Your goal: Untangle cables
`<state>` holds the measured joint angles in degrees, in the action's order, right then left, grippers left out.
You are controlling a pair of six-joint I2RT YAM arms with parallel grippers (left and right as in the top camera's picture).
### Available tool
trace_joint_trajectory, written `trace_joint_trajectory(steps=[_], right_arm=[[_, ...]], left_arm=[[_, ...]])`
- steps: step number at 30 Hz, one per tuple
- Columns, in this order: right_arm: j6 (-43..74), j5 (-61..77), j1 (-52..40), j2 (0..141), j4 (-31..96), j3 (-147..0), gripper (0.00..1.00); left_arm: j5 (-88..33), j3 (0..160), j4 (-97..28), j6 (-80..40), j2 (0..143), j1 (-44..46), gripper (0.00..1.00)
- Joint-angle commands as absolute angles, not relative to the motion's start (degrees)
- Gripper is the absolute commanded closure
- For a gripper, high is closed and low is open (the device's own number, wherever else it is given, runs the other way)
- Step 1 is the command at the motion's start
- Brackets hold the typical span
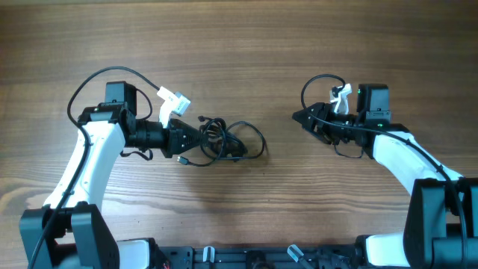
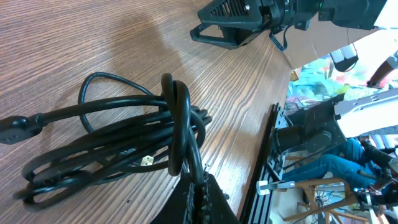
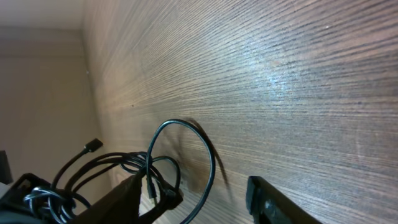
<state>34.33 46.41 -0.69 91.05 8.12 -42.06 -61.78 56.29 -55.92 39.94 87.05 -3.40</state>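
Observation:
The cables (image 1: 224, 140) hang as one knotted black bundle above the wooden table, left of centre, with a loose loop reaching right. My left gripper (image 1: 196, 139) is at the bundle's left end. In the left wrist view its fingers (image 2: 199, 190) are shut on a strand of the cables (image 2: 124, 140). My right gripper (image 1: 300, 116) points left, well apart from the bundle. In the right wrist view its fingers (image 3: 199, 199) are open and empty, with the cables (image 3: 124, 167) beyond them.
The wooden table (image 1: 239, 45) extends all around. A black rail (image 1: 246, 258) runs along the front edge. In the left wrist view the right gripper (image 2: 233, 18) shows at the top, and the table edge (image 2: 270, 143) is at the right.

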Motion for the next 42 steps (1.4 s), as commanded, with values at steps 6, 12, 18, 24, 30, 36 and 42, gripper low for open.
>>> trace_joint_trajectory(steps=[6, 12, 18, 24, 30, 36, 42], right_arm=[[22.26, 52.05, -10.37, 82.56, 6.2, -44.66, 0.53], [19.22, 43.03, -23.07, 73.01, 5.91, -45.76, 0.59], [20.25, 31.2, -35.24, 75.61, 6.44, -45.74, 0.57], [22.83, 28.27, -38.3, 82.46, 1.69, -45.74, 0.53], [24.56, 28.27, -38.3, 87.37, -3.38, -45.74, 0.53], [24.64, 27.51, -38.3, 90.11, -8.27, -45.74, 0.55], [24.67, 25.41, -37.69, 89.23, -9.17, -45.76, 0.96]], left_arm=[[-63.4, 56.25, -55.94, 39.77, 87.24, -3.66, 0.96], [-63.4, 56.25, -55.94, 39.77, 87.24, -3.66, 0.96], [-63.4, 56.25, -55.92, 39.77, 87.24, -3.66, 0.96], [-63.4, 56.25, -55.94, 39.77, 87.24, -3.66, 0.96], [-63.4, 56.25, -55.94, 39.77, 87.24, -3.66, 0.96], [-63.4, 56.25, -55.96, 39.77, 87.24, -3.66, 0.96], [-63.37, 56.25, -55.96, 39.77, 87.24, -3.66, 0.96]])
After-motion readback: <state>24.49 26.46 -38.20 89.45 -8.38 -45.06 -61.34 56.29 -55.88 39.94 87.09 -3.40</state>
